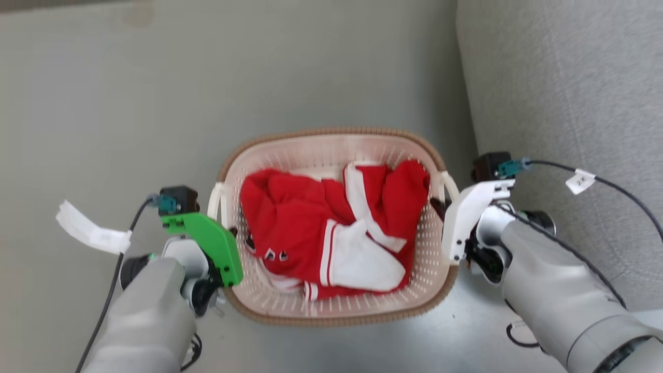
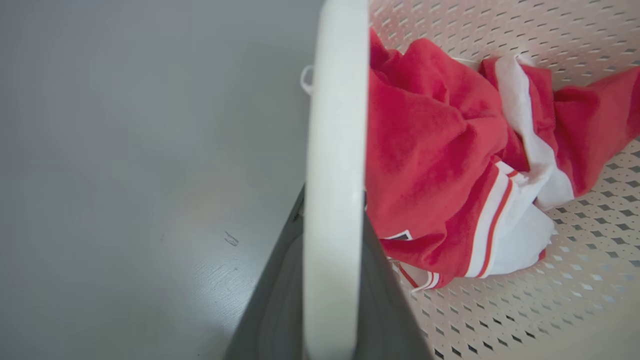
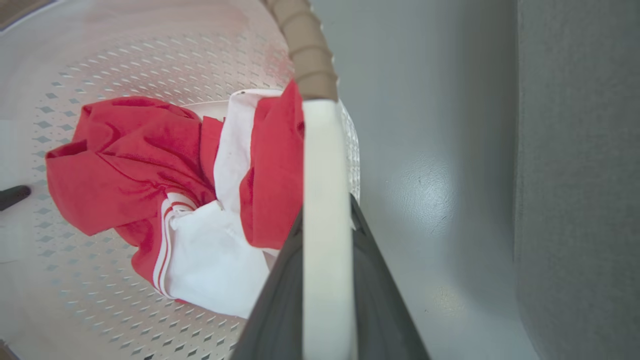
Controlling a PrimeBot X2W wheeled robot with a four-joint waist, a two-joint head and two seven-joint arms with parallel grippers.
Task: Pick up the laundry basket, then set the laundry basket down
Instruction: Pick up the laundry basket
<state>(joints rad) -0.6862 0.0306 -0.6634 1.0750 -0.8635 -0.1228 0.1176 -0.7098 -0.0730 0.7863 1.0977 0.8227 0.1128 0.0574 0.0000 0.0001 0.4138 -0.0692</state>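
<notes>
- The laundry basket (image 1: 331, 135) sat between both forearms over the grey floor (image 1: 129, 103); I could not tell whether it touched.
- The left gripper (image 1: 231, 232) reached inward, its jaws clamped on the left handle (image 1: 215, 199).
- The right gripper (image 1: 438, 205) mirrored it, its jaws gripping the right handle (image 1: 451, 184).
- Inside lay a crumpled red-and-white garment (image 1: 311, 223).

This looks like a room in a home, a living room or bedroom, or a mock-up of one. A smooth, pale grey floor (image 1: 129, 103) with a faint sheen and a few scuffs spreads across the pictures. At the right rises the rounded corner of a grey fabric-covered piece of furniture (image 1: 570, 77), either a sofa or a bed base; which one cannot be told. Just beside it is a laundry basket (image 1: 331, 135) with a crumpled red and white garment (image 1: 311, 223) inside, ordinary household washing.
</notes>
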